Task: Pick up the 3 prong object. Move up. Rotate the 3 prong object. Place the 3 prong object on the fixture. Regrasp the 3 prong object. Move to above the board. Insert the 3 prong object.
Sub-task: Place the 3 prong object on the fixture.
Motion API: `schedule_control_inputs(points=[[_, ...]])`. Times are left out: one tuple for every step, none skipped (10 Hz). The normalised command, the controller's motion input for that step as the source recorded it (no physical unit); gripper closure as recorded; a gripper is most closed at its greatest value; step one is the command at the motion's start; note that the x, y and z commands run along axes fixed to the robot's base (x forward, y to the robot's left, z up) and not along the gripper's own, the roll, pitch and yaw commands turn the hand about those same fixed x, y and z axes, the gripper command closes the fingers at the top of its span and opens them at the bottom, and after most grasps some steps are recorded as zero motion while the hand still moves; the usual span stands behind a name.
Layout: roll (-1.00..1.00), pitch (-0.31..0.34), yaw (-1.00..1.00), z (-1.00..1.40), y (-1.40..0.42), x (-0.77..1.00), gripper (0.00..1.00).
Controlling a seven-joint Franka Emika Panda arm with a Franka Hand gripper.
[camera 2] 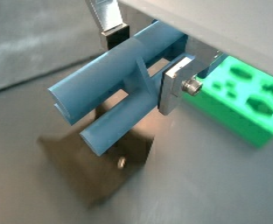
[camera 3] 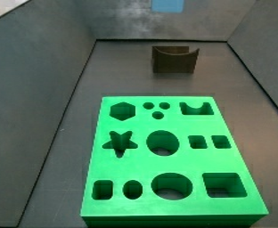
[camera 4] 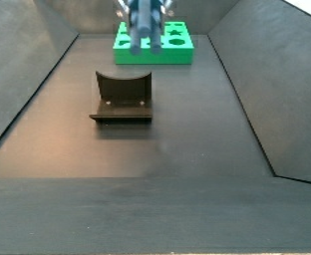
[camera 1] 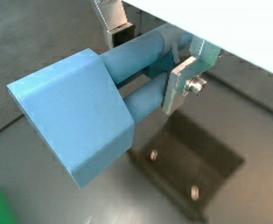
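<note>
**Risk: the piece twisting in the grip above the fixture**

Your gripper [camera 2: 163, 59] is clamped on the matte blue-grey three-prong plastic piece [camera 2: 109, 92], held aloft above the dark brown notched fixture [camera 4: 123, 96]. If it slips between the plates, it could miss the notch. The bright green cut-out board [camera 3: 167, 157] lies well apart.

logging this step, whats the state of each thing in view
gripper: shut on the 3 prong object, raised near the top of a side view
3 prong object: held in the air between the fingers, touching nothing else
fixture: on the floor, notch empty
board: flat on the floor, all holes empty
</note>
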Motion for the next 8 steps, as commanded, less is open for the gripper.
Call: schedule_control_inputs(points=[[-1.00, -0.098, -0.08, 0.06, -0.06, 0.70, 1.00], [-1.00, -0.063, -0.07, 0.02, 0.00, 0.58, 1.00], [-1.00, -0.036, -0.07, 0.03, 0.02, 0.49, 1.00], [-1.00, -0.011, -0.06, 0.00, 0.03, 0.37, 1.00], [-1.00, 0.002, -0.06, 0.00, 0.03, 0.30, 1.00], [-0.77, 0.028, -0.06, 0.00, 0.04, 0.18, 1.00], [-0.59, 0.040, -0.05, 0.00, 0.04, 0.08, 1.00], [-0.35, 0.023, -0.06, 0.00, 0.04, 0.03, 1.00]])
